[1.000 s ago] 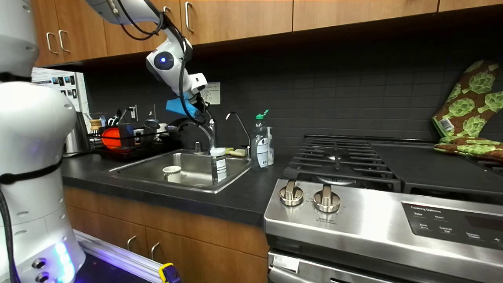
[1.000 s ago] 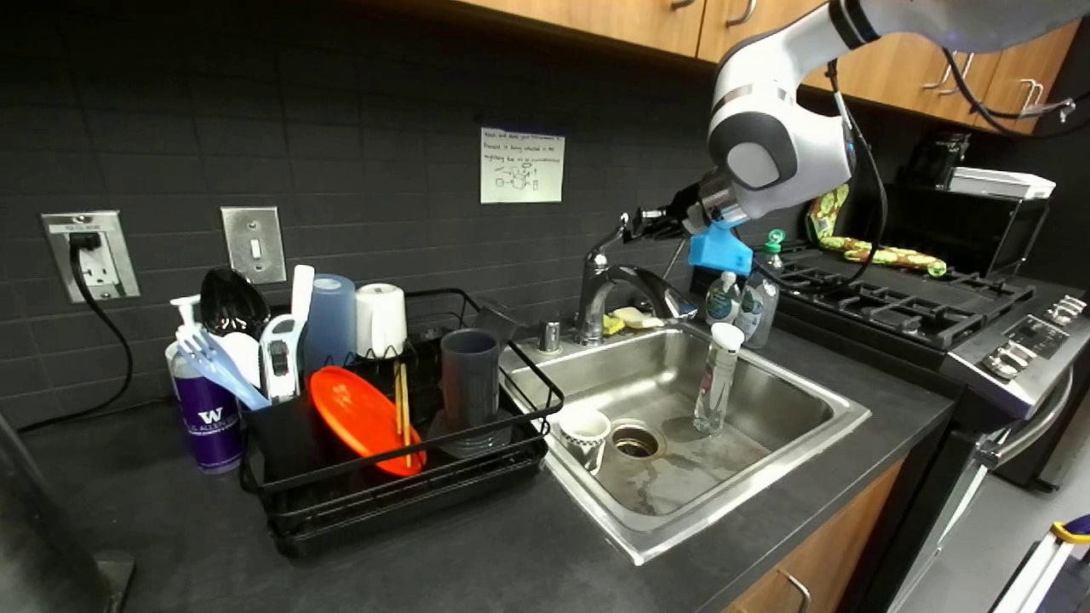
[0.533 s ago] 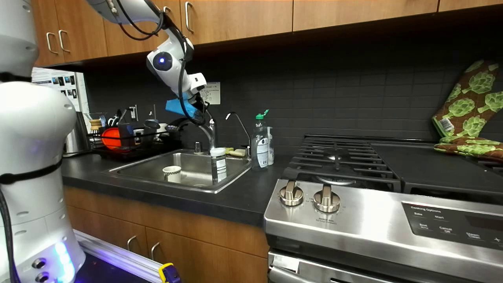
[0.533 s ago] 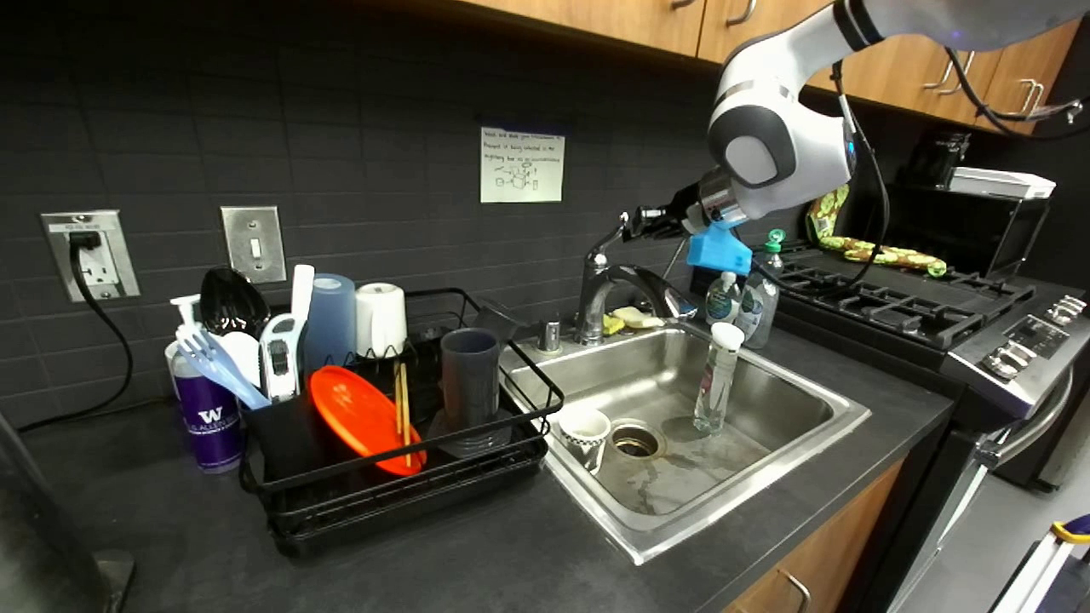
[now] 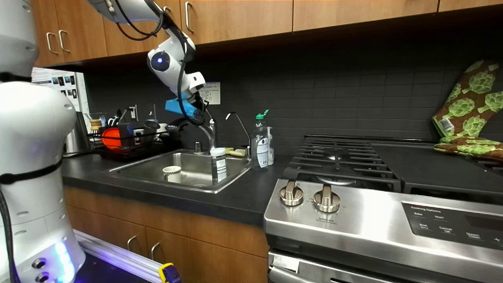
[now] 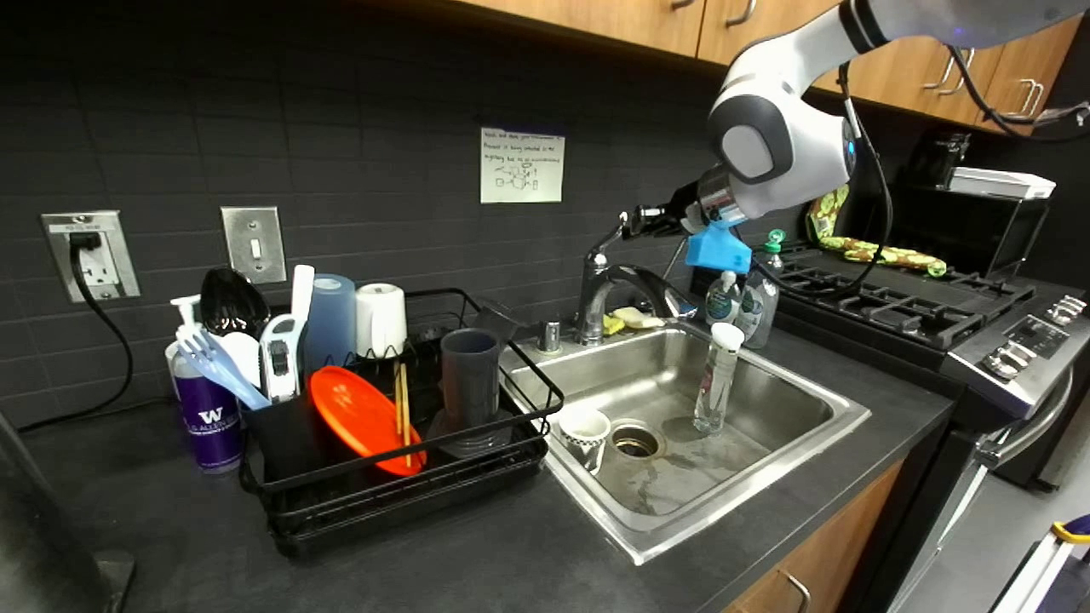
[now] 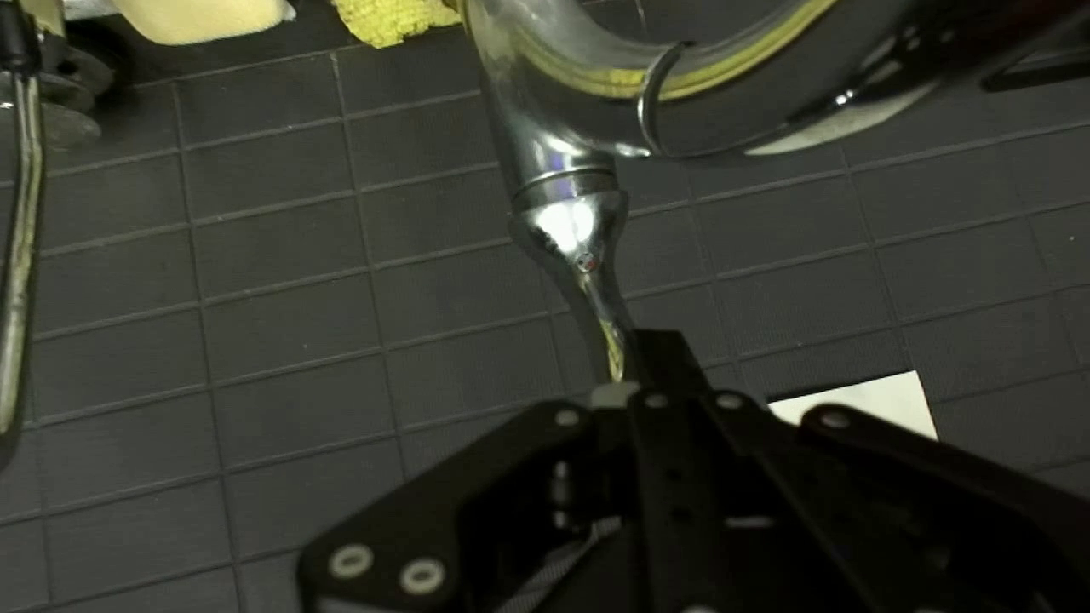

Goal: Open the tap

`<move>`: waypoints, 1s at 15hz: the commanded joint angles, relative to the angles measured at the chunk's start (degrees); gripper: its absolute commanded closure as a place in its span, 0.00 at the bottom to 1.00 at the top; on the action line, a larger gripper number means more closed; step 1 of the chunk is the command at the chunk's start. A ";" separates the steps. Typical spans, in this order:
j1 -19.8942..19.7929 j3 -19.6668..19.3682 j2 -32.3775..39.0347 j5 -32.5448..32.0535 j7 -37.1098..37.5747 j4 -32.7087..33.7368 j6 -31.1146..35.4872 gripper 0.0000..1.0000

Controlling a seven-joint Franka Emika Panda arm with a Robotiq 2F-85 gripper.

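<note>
The slim gooseneck tap [image 5: 241, 127] stands at the sink's back corner beside the soap bottle. In the wrist view its thin neck [image 7: 21, 255] is at the left edge, apart from my gripper. A larger chrome faucet [image 6: 592, 298] with a thick curved spout stands behind the sink, its lever [image 6: 603, 245] pointing up. My gripper [image 6: 632, 224] is at the lever's upper end. In the wrist view the lever [image 7: 609, 328] runs in at the nearly closed fingertips [image 7: 634, 383], which look shut on it. The contact itself is partly hidden by the fingers.
The sink [image 6: 817, 443] holds a patterned cup [image 6: 586, 434] and a white-capped bottle [image 6: 717, 383]. A loaded dish rack [image 6: 400, 477] stands beside it. The soap bottle [image 5: 260, 145] stands between sink and stove [image 5: 377, 220]. Wooden cabinets [image 5: 243, 19] hang above the arm.
My arm's wrist has shifted and tilted very slightly. The fingertips stay at the lever, and the lever and spout show no clear movement.
</note>
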 commanded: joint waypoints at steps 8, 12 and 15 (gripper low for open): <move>-0.32 -1.05 0.27 7.55 -9.97 5.05 -0.09 1.00; -0.33 -1.26 0.41 9.35 -12.59 6.27 -0.03 1.00; -0.19 -1.20 0.58 7.72 -10.93 6.37 -0.28 1.00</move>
